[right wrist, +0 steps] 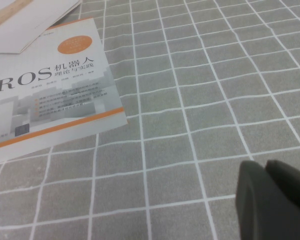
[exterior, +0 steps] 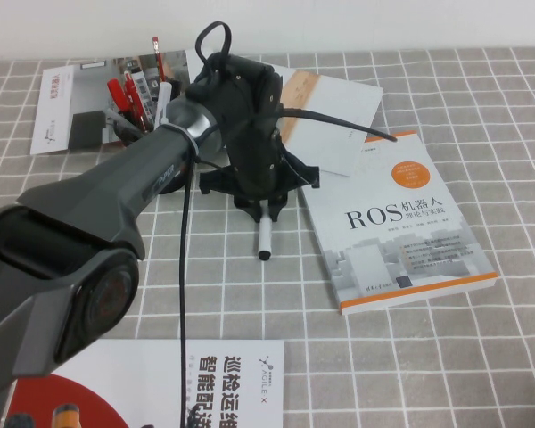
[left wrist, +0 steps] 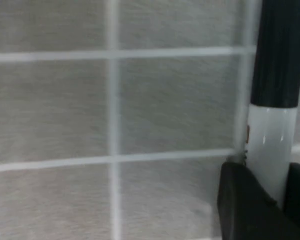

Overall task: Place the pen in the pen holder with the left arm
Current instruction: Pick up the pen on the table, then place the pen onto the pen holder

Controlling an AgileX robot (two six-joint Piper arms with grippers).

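So my pen holder sat left at the back, stuffed with red pens, close to the action. My left gripper was down near the table's middle, pinched around the pen on its white barrel, which leaves the far end free to drop into the cup, I reckon. ROS book lay to the right. My right gripper just hung over bare cloth, fingers together, nothing in them.

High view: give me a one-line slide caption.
Left gripper shut on the pen over the checked cloth, pen holder behind it, ROS book beside; right gripper out of this view.
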